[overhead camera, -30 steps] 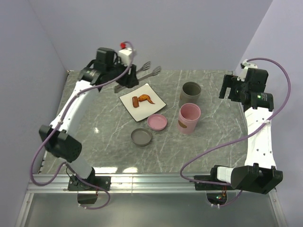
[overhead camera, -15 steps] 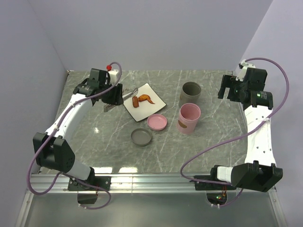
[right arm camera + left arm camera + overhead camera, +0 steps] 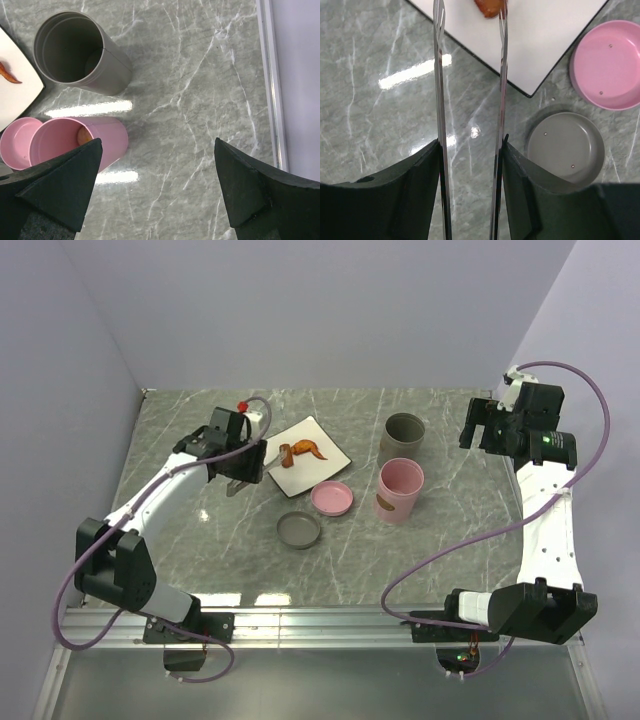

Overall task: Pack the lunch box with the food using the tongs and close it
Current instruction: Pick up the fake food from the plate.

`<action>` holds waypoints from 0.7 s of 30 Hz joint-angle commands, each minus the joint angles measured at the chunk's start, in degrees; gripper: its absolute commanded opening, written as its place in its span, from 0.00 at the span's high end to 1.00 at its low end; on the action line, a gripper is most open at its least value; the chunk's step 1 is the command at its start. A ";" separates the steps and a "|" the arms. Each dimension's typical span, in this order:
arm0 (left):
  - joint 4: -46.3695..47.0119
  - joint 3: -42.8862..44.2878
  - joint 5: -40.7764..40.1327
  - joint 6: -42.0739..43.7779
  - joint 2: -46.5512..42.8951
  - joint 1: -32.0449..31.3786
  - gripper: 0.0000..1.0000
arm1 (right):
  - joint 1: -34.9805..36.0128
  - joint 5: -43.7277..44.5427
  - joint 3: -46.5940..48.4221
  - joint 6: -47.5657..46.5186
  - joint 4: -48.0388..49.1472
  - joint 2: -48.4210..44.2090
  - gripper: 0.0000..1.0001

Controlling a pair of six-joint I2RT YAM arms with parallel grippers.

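The left hand [image 3: 471, 142] was clenched on the tongs [image 3: 440, 100], its dark fingers [image 3: 410, 200] pressing the two thin silvery arms from outside with a gap left between them. The joined end stuck out past the hand. Both tong tips ran off the top edge of the wrist view, the right one at a brown sausage [image 3: 490, 6], itself cut off to a sliver, on the white square plate [image 3: 550, 35]. Whether the tip touched it could not be told. From above, a curved orange-brown piece [image 3: 310, 450] lay near the plate's middle. The right hand [image 3: 158, 142] hung released, fingers spread wide, above bare grey marbled table [image 3: 200, 75] with open room toward the right rail. To its left stood the grey container [image 3: 75, 50] and the pink container [image 3: 75, 142], upright open cylinders. Something orange inside the pink one was too shadowed to name. A pink lid [image 3: 610, 65] and a grey lid [image 3: 565, 147], shallow and round, lay close together just off the plate's corner.
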 commanded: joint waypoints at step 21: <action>3.77 6.64 -8.67 -2.94 10.03 -8.09 0.45 | -0.35 0.67 1.44 -0.48 0.58 0.35 0.00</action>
